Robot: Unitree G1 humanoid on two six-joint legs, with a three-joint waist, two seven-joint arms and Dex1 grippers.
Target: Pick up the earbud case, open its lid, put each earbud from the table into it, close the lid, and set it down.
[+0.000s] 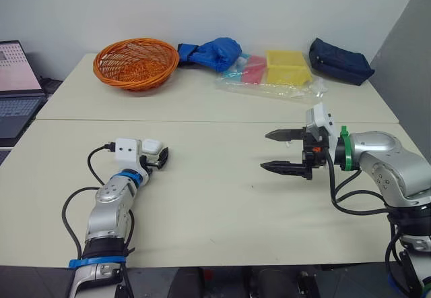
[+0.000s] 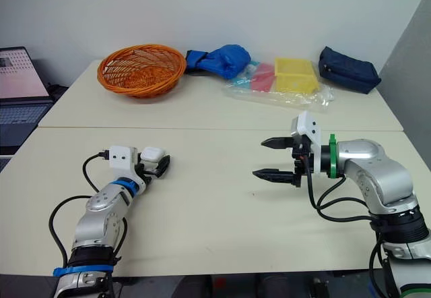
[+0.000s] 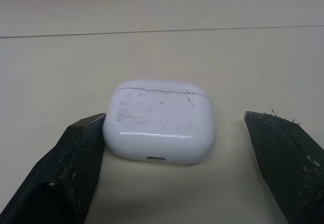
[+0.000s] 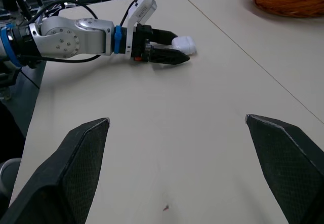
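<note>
Currently the earbud case (image 3: pixel 161 122) lies flat on the near left part of the table (image 1: pixel 215 217), lid shut, between the spread fingers of the left gripper (image 1: pixel 159 156). The gripper is released and holds nothing. One finger (image 3: pixel 76 153) touches the side of the case, and the other finger (image 3: pixel 283 153) stands apart from it. The right gripper (image 1: pixel 264 151) hovers over the near right part of the table, well apart from the case, jaws spread and empty. The main hazard is uneven closure: with contact on one side alone, the closing fingers will probably push or turn the case across the table before both sides bear. The shell looks smooth and rounded, so a shallow or off-centre clamp may squeeze it out of the grip. If the fingers cross the lid seam, they may pin the lid and hinder opening.
</note>
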